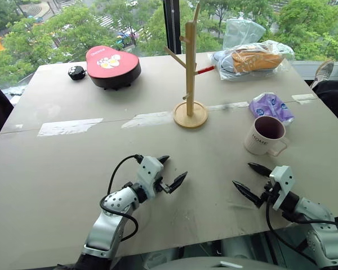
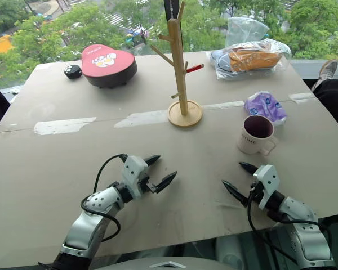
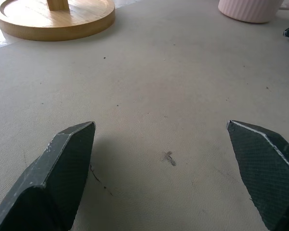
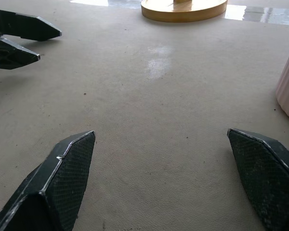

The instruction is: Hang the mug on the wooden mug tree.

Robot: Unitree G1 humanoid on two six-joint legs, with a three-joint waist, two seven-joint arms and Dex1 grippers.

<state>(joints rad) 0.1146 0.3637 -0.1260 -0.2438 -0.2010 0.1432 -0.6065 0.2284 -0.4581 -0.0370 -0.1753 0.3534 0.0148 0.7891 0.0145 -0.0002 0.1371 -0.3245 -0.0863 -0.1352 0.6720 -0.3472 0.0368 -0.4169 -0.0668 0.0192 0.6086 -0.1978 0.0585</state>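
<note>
Green treetops are showing through the window behind a wide grey counter (image 1: 62,185) that is carrying everything in the scene. Strips of worn pale tape (image 1: 70,126) are running across its middle. Near the centre, toward the far side, the wooden mug tree (image 1: 190,73) is standing upright on its round flat base, its short pegs angling upward with nothing hanging on them. To the right of it and nearer the robot, the mug (image 1: 265,135) is sitting upright on the counter, its dark maroon inside facing up and its handle pointing toward the near right; it is well apart from the tree. A crumpled purple packet (image 1: 270,106) is lying just behind the mug. At the far left, a red heart-shaped tin (image 1: 112,66) is resting beside a small black object (image 1: 76,72), and at the far right a clear plastic bag (image 1: 253,59) with something orange inside is lying near the window.

Close to the near edge, the left end effector (image 1: 168,172) is hovering low over the bare counter with its two black fingers spread apart, holding nothing. The right end effector (image 1: 252,181) is hovering likewise, fingers wide apart and empty, just short of the mug, whose ribbed pale wall is showing at the edge of the right wrist view.
</note>
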